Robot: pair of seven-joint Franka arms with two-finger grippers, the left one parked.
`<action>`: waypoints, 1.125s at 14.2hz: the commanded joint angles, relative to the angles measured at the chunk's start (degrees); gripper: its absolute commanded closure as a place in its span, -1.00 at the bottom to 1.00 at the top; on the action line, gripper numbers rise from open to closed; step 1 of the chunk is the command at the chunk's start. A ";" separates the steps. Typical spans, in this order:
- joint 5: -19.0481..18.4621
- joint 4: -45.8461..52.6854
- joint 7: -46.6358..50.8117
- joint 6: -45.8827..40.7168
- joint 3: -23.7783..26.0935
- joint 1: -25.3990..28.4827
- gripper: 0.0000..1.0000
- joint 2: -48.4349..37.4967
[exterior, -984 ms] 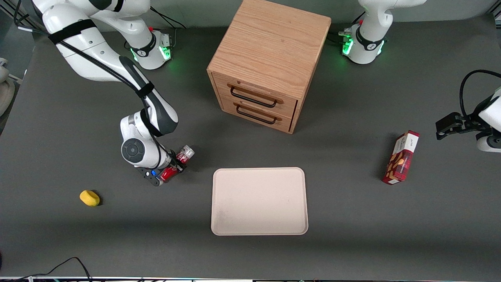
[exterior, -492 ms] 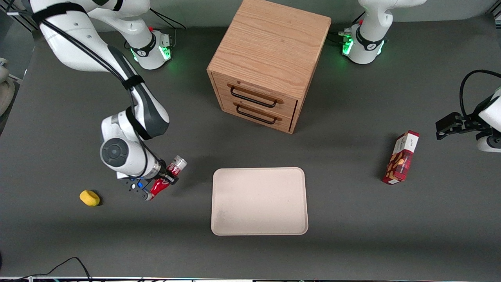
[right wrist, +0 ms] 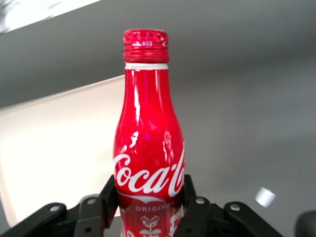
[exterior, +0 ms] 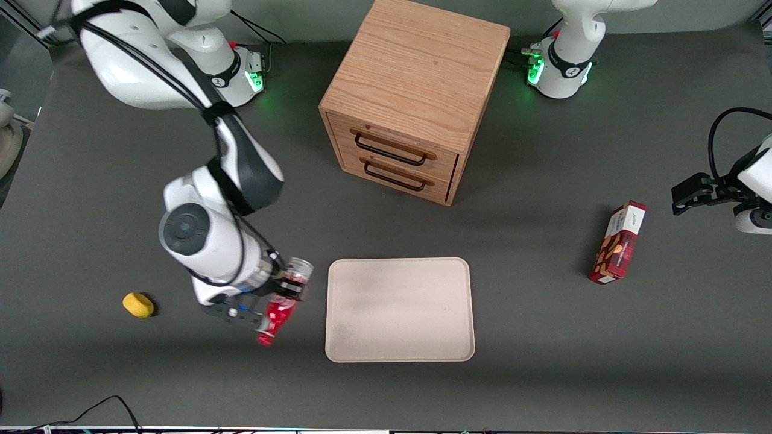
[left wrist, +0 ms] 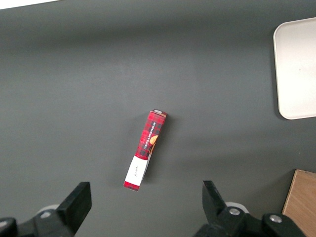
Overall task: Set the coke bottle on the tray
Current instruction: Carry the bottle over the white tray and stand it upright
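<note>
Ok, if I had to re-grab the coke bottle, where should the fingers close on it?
Keep the hold the gripper has now: fingers across the lower body of the coke bottle, below its narrowing neck, closing from the two sides. That part is the widest and straightest. It hangs beside the tray, not over it.

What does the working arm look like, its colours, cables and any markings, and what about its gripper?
The working right arm has glossy white rounded shells with dark grey joint sections and a round grey cap on the wrist. Black cables run along it, held by black straps. Its base glows green. The gripper is black, with blue marks on the mount; it sits beside the tray, its jaws black.
</note>
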 commanded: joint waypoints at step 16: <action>7.01 9.88 -17.32 3.82 0.39 1.78 0.49 19.26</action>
